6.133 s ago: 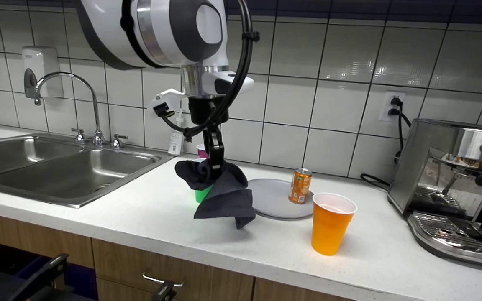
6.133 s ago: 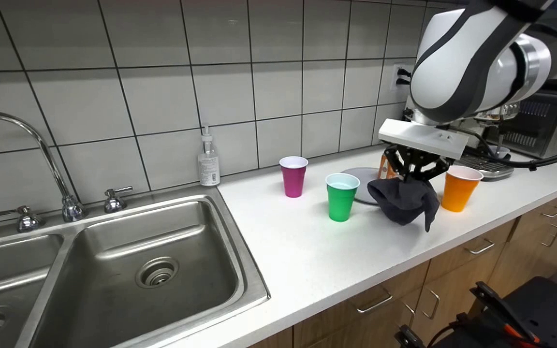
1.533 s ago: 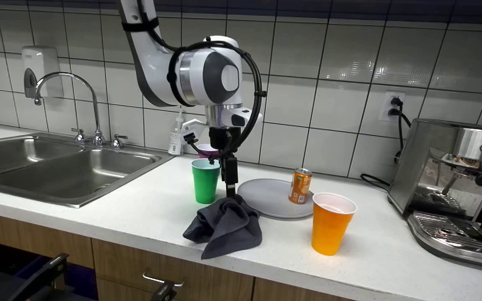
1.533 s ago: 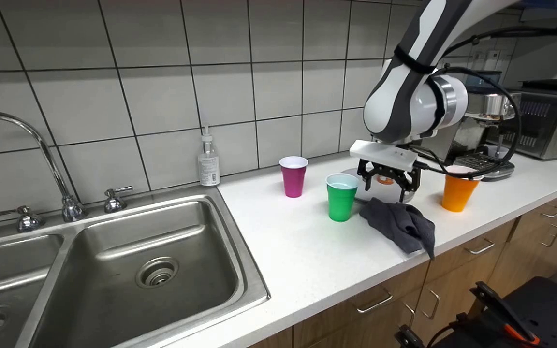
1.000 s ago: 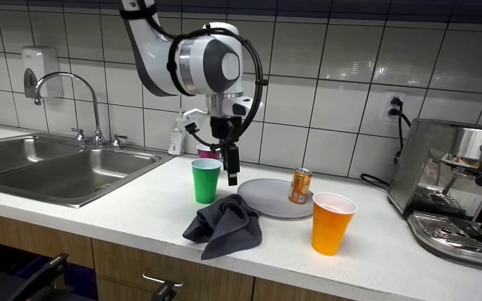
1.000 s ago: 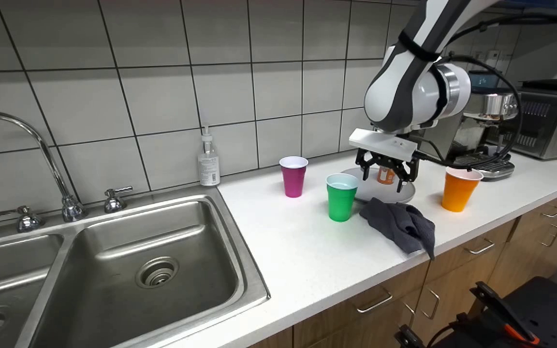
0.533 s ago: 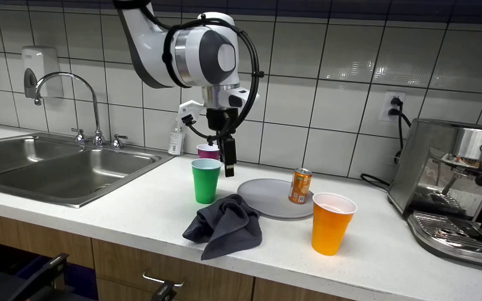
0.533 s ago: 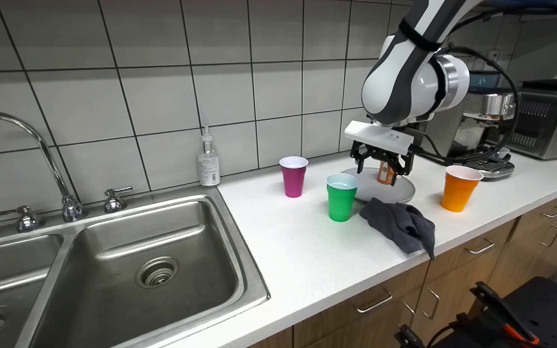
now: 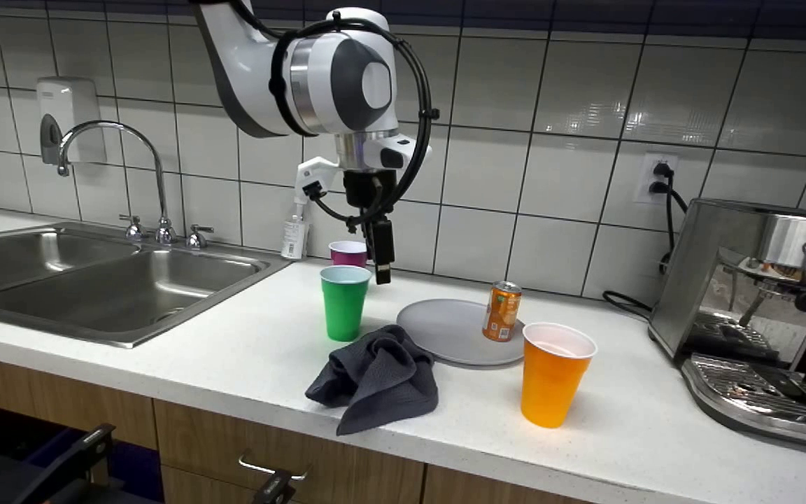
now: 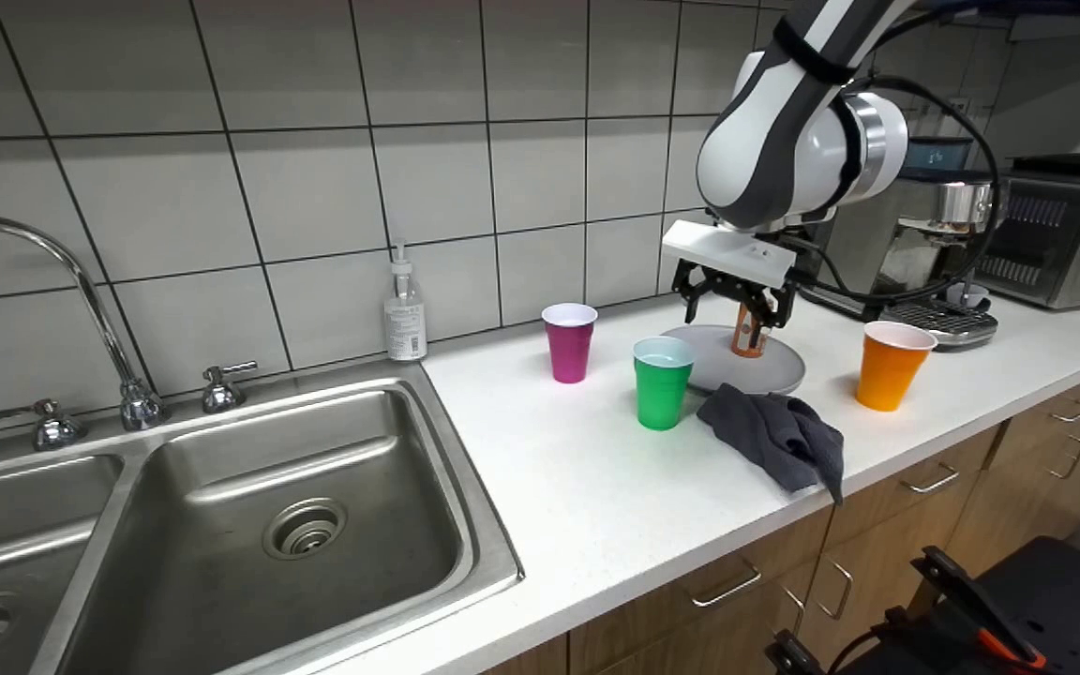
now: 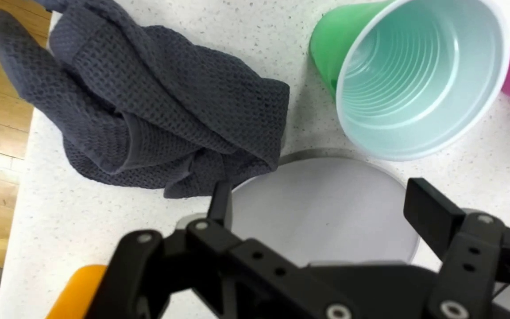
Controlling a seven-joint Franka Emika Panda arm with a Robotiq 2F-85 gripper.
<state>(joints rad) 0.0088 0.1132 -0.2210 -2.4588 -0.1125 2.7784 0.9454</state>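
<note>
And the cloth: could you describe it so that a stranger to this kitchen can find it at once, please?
Start at the steel sink and follow the white counter past the green cup. Before the orange cup, toward the front, the cloth lies crumpled. Unlike the rigid cups and the flat gray plate, it is limp, dark gray and waffle-textured.

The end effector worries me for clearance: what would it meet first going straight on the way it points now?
Probably the gray plate: it shows through the gap of the open end effector in the wrist view. Depth is unclear, so the dark towel at the plate's edge might come first.
</note>
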